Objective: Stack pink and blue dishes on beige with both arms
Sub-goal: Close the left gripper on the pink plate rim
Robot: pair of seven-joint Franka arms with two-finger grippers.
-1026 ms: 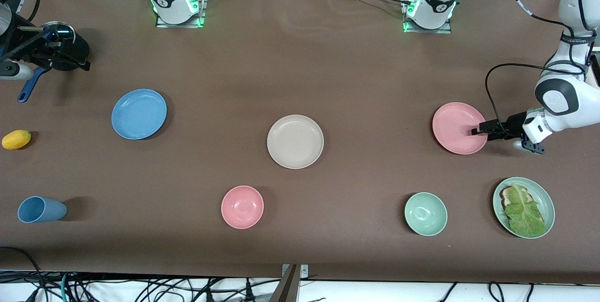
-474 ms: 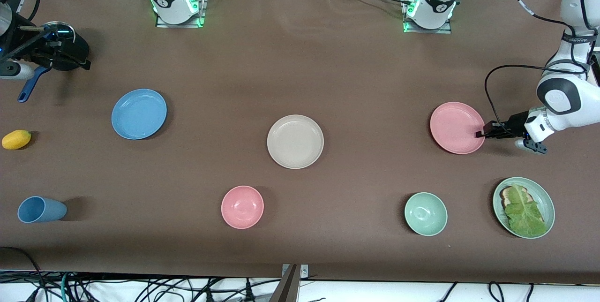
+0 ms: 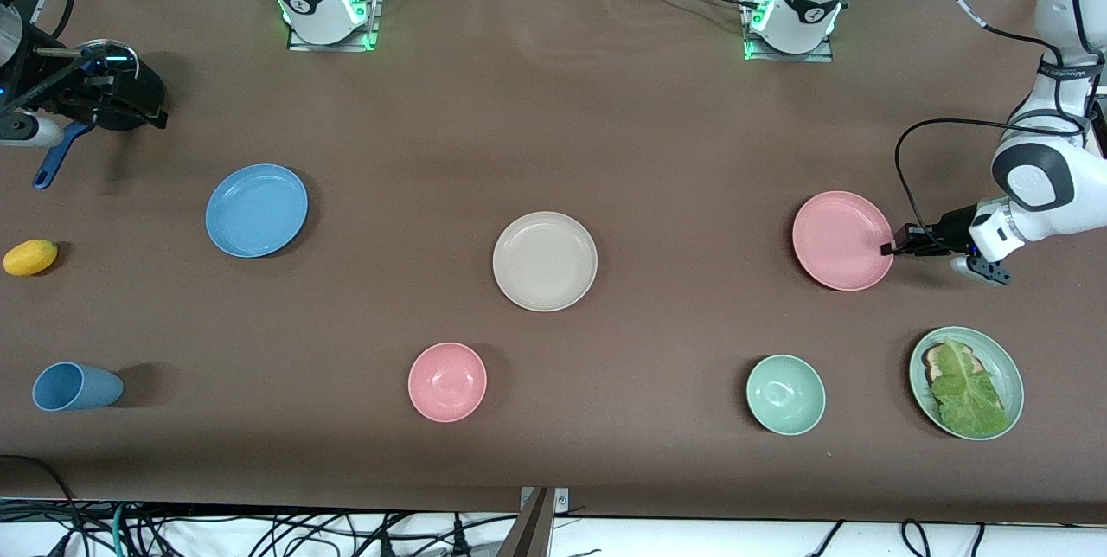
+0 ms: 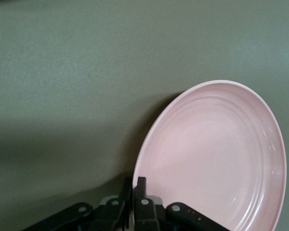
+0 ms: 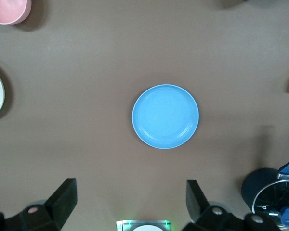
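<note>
Left end effector (image 3: 891, 249) is clamped on the pink plate (image 3: 841, 240) at its rim, tilting it for the lift toward the beige plate (image 3: 545, 261) mid-desk. Right end effector (image 5: 130, 204), jaws apart, hangs above the blue plate (image 3: 257, 209), ready to descend.

A small, deep pink bowl (image 3: 447, 381) was set on the brown table covering (image 3: 553, 124), nearer the front camera than the table's middle. A pale green bowl (image 3: 785, 394) was placed toward the left arm's end, and just beside it a pale green plate (image 3: 1003, 362) was loaded with a slice of toast (image 3: 934, 357) under a green lettuce leaf (image 3: 967, 393). Toward the right arm's end, a blue plastic cup (image 3: 75, 386) was laid on its side. Farther from the camera, a small yellow fruit (image 3: 30, 257) was seen, and a dark pot (image 3: 130, 94) with a blue handle (image 3: 56, 159) and a glass lid (image 3: 108, 58).
</note>
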